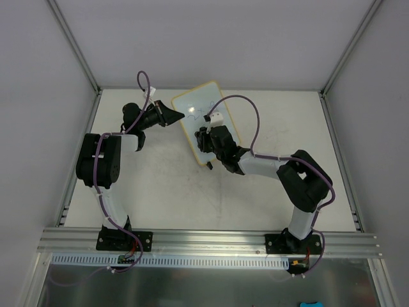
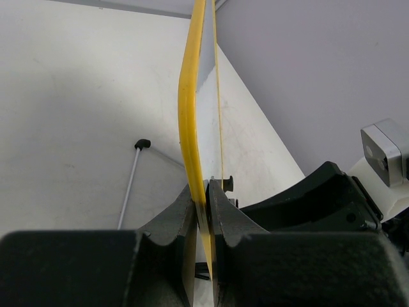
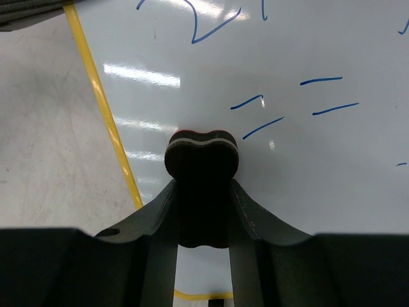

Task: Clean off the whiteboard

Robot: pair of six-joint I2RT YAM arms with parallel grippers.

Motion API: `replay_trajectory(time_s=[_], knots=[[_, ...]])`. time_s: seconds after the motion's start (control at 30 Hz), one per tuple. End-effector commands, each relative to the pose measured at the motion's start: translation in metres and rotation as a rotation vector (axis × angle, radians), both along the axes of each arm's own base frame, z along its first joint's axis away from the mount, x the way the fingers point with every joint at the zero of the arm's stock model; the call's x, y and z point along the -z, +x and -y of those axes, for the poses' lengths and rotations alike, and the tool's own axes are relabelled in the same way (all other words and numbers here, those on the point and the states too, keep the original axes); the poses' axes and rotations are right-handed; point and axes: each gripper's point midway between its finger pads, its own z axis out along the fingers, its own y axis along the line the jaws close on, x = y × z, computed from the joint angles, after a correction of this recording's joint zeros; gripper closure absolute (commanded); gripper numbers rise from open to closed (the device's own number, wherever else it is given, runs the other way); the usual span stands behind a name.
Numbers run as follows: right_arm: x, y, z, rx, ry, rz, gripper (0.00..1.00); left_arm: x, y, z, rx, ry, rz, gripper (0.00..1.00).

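- Currently the left gripper [image 2: 206, 195] is clamping the yellow frame [image 2: 186, 115] of the whiteboard [image 1: 193, 110], holding it tilted at the far middle of the table [image 1: 160, 185].
- The right gripper [image 3: 202, 192] is squeezing a black eraser [image 3: 202, 153], seemingly pressing it on the board beside blue handwriting [image 3: 262, 101].
- Wiping too hard is risking the thin frame slipping from the left fingers and the board toppling.

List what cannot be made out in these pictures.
Right wrist view: blue handwriting on the yellow-framed white whiteboard runs off the picture's edges; the black eraser block hides what lies under it.
Top view: writing too small to read; right hand covers the board's lower part.
Left wrist view: board edge-on in the left hand, face hidden.
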Motion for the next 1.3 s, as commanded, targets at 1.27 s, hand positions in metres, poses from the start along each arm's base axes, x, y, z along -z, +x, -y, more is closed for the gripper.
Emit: replay_trajectory(time_s=[1.27], knots=[[0.021,0.075,0.146,0.217,0.025,-0.168,1.00,-0.028,-0.015,0.018,0.106,0.034,0.170,1.00]])
